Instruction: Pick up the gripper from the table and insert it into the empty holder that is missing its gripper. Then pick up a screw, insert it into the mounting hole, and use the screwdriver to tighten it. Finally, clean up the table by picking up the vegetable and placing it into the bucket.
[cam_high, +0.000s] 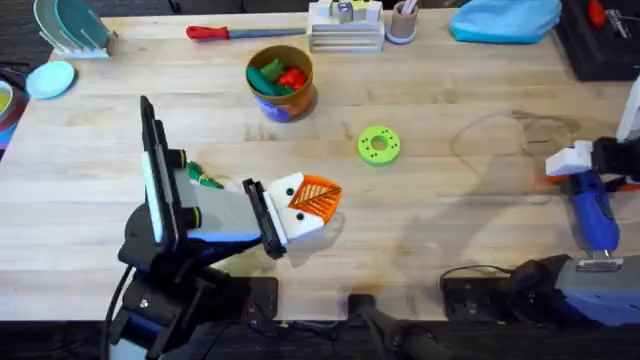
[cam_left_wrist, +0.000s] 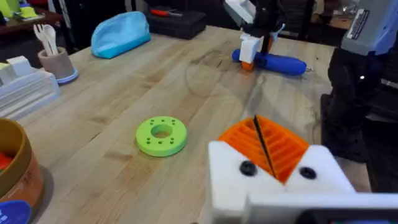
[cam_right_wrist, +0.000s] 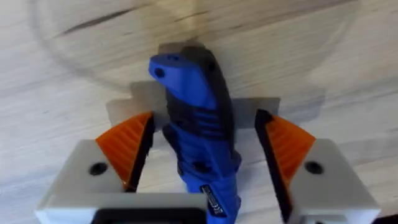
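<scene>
Right gripper (cam_right_wrist: 205, 155), ribbed orange pads spread wide, straddles a blue-and-black moulded tool (cam_right_wrist: 199, 130) near the bench's (cam_high: 450, 230) right edge; left gripper (cam_high: 310, 205) pressed closed.

- The setting looked like a robotics lab or workshop.
- A pale wooden workbench (cam_high: 450, 230) held two robot arms mounted at its near edge.
- A red-handled screwdriver (cam_high: 225, 32), a black toolbox (cam_high: 600, 40) and a green disc with holes (cam_high: 378, 144) lay on it.
- Cables trailed by the arm bases.
- Dark cluttered benches stood behind.
</scene>
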